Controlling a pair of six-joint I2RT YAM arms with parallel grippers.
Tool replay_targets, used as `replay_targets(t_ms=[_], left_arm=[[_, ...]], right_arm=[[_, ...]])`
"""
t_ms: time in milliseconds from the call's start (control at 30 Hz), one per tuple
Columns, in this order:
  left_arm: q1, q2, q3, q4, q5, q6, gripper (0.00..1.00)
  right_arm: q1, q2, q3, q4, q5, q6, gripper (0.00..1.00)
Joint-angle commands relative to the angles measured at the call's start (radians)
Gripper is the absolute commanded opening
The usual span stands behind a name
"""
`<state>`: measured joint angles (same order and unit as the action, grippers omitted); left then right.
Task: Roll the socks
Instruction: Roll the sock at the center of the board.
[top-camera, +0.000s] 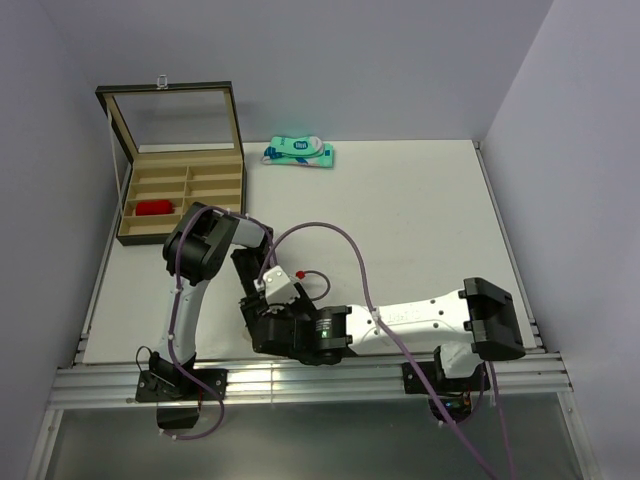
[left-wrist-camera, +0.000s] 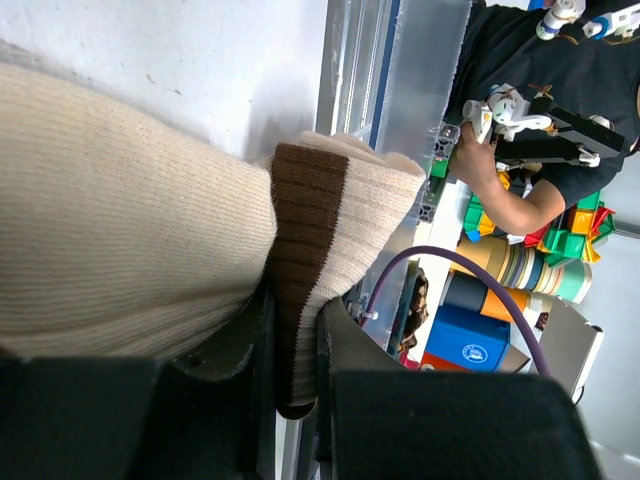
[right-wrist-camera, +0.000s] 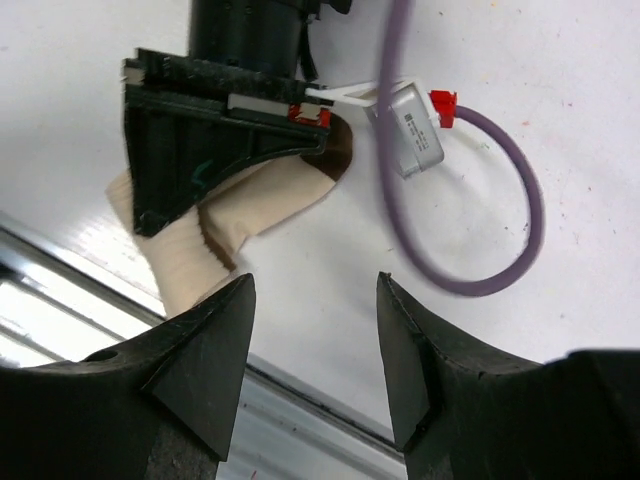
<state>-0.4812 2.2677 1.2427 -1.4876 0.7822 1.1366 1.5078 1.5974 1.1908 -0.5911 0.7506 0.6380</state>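
The far left corner of the table (top-camera: 420, 220) is taken up by one open compartment box (top-camera: 215, 175), its lid stood upright. One teal-and-white packet (top-camera: 298, 152) is laid flat near the far edge, just right of the box. Two socks are counted.

The red sock (top-camera: 155, 208) is seen in a left-hand compartment of the box. The beige sock (left-wrist-camera: 120, 230) is found on the table by the near edge, left of centre. From above it is hidden under the two arms, which are crowded together there.

A brown-banded fold of the beige sock is pinched between the closed fingers of the left gripper (left-wrist-camera: 297, 350). The right gripper (right-wrist-camera: 315, 350) is held well above the table beside that sock, its fingers spread apart with nothing between them.

One purple cable (right-wrist-camera: 520, 230) is looped from the left arm's wrist, to the right of the sock, close to both grippers. The metal rail (top-camera: 300, 380) along the near edge lies just beside the sock, so little room is left on that side. Open white surface is seen toward the far and right parts of the table.
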Motion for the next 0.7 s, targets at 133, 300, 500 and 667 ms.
replay_targets(t_ms=[133,300,500,667], left_arm=[[0.010,0.053,0.003,0.217,-0.041,0.017,0.00],[0.012,0.050,0.003,0.220,-0.043,0.015,0.00],[0.012,0.055,0.009,0.214,-0.037,0.017,0.00],[0.012,0.058,0.015,0.211,-0.034,0.017,0.00]], right_arm=[[0.080,-0.010,0.076,-0.010,0.050,-0.012,0.60],[0.098,0.054,0.058,0.121,-0.120,-0.122,0.60],[0.095,0.141,0.014,0.272,-0.210,-0.196,0.60],[0.062,0.133,-0.060,0.404,-0.266,-0.233,0.61]])
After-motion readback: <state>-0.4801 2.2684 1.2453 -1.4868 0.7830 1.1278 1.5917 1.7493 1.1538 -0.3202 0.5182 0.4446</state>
